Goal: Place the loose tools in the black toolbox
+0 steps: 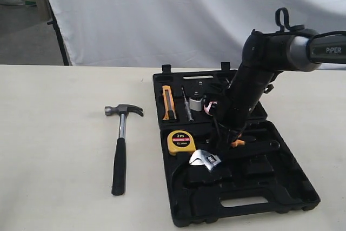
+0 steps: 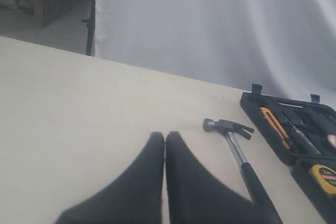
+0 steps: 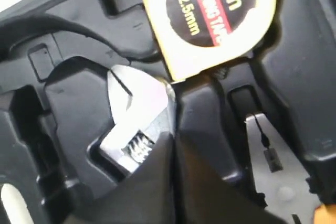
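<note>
Fingers (image 3: pixel 149 182) together; wrench (image 3: pixel 137 121) beside tape measure (image 3: pixel 210 19)

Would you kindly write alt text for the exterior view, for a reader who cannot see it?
An open black toolbox lies on a pale table, and the right arm reaches down into it near a silver adjustable wrench and a yellow tape measure. A claw hammer lies on the table left of the box.

Claw hammer (image 1: pixel 121 147) flat outside, left of open black toolbox (image 1: pixel 292 198); silver wrench (image 1: pixel 205 160) lying inside near half.
</note>
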You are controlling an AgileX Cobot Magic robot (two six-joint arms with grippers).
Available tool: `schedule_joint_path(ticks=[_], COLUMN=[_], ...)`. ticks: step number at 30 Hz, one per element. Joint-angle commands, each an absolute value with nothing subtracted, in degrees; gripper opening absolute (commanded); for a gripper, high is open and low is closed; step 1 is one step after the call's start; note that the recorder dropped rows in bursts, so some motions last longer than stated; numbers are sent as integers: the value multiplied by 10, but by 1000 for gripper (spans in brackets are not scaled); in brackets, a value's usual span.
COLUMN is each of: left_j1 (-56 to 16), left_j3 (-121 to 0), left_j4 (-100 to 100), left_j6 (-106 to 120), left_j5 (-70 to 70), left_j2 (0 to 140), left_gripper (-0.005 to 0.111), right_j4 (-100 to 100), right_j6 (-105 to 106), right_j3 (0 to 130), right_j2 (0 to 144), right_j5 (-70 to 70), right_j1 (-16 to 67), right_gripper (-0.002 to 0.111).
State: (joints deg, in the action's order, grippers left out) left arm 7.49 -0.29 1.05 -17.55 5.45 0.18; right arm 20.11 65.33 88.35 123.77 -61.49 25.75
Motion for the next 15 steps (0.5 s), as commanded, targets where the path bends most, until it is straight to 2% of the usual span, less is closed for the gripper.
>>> schedule_joint_path(ticks=[1, 15], left_j1=[89, 89], left_j3=[-4, -4], left_j4=[13, 13], left_j6=[-178, -178], left_j5=[50, 50], left_j2=[0, 0], left_gripper=[1, 1], right_j4=[166, 165], right_j6=[643, 628], right_j3=[878, 878], right_j2=[1233, 1203], right_j5=[-624, -677], right_j1=[246, 241], right_gripper=[0, 0])
